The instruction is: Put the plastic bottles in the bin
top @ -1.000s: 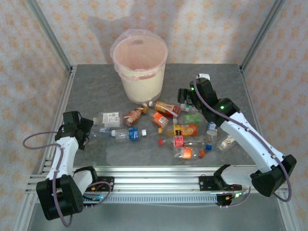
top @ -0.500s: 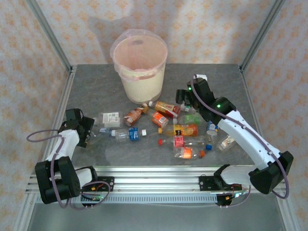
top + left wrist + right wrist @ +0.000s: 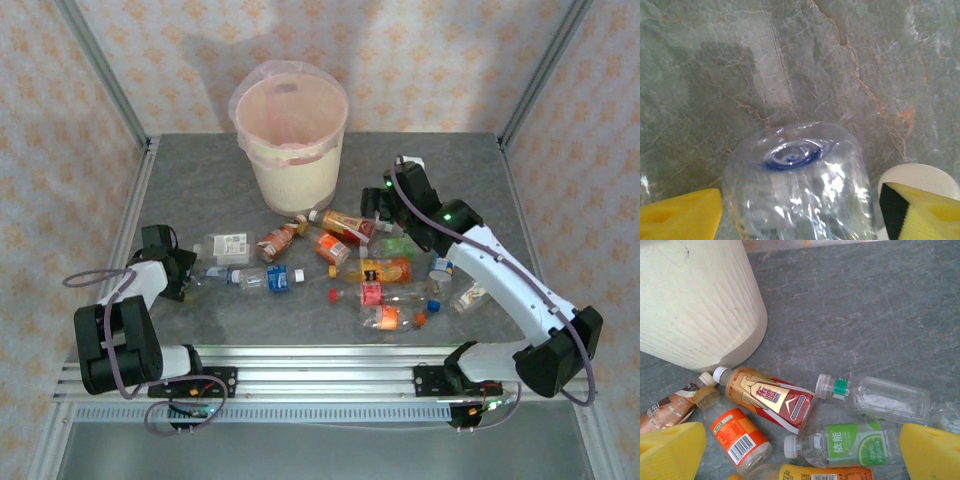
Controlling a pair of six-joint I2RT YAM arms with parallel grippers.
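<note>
Clear bottle [image 3: 797, 185] cut off at the bottom edge, top of the bin [image 3: 695, 300] cut off, brown bottle [image 3: 665, 412] running off the left edge, yellow bottle [image 3: 815, 473] mostly cut off below

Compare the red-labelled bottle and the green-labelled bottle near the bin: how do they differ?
The red-labelled bottle has a gold-orange shoulder; the green-labelled bottle is clear. The red-labelled bottle lies slanted, cap close to the bin; the green-labelled bottle lies level, farther off. Both lie on their sides, capped.
</note>
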